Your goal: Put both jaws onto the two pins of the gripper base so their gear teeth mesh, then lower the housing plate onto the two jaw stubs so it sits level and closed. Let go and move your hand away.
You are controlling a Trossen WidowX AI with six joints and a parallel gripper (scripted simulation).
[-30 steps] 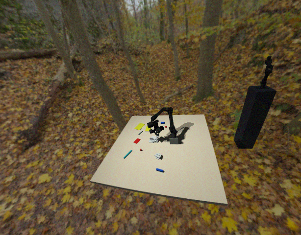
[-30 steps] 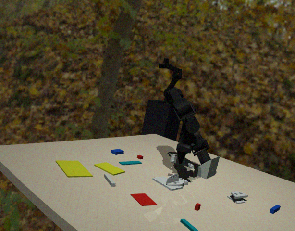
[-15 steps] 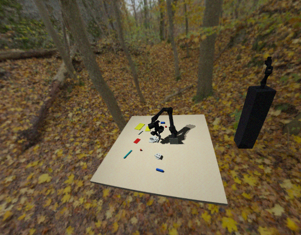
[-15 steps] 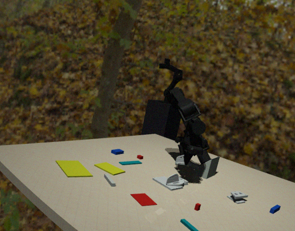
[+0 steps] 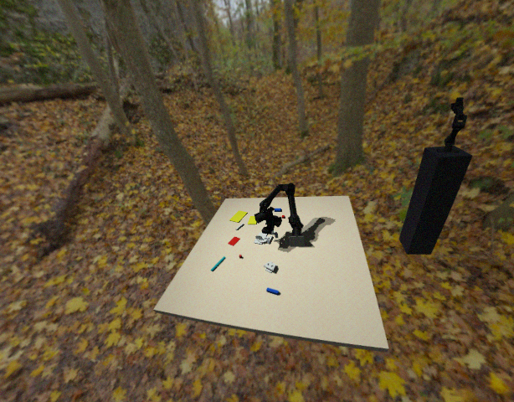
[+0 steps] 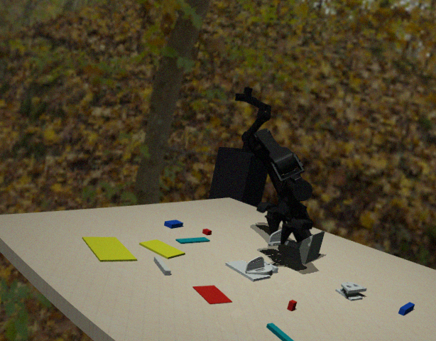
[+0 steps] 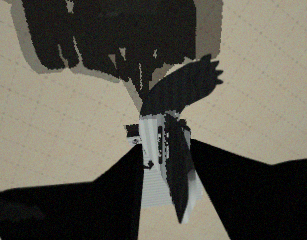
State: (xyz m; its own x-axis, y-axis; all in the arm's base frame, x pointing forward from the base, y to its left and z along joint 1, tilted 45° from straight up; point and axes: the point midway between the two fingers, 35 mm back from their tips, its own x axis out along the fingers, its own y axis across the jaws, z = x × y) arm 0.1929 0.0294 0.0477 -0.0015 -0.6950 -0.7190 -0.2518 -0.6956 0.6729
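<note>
Fingers: grasping a loose jaw (image 6: 276, 237) (image 7: 185, 90), pale in the exterior view and dark in the wrist view, its teeth toward the upper right of the wrist frame.
Gripper: the gripper (image 5: 269, 231) (image 6: 278, 234) (image 7: 165, 147) points downward, right of centre in the exterior frame (its black body hides much of what lies behind).
Gripper base: the pale gripper base (image 5: 258, 241) (image 6: 241, 268) lies low and right of centre in the exterior frame, one jaw (image 6: 255, 265) already on it.
Gap: in the exterior frame, the held jaw appears above and right of the base, apart from it; no meshing with the other jaw yet.
Pale holed part: near the lower right of the exterior frame, a pale part with holes (image 5: 270, 266) (image 6: 353, 287) rests well apart from the base (possibly the housing plate, though its details are too small to tell).
Left side: two yellow sheets (image 5: 239, 216) (image 6: 109, 249) lie left of the base in the exterior frame.
Foreground: a red sheet (image 5: 233, 240) (image 6: 212, 294) lies below the base there, a blue block (image 5: 273, 291) (image 6: 406, 308) farther right.
</note>
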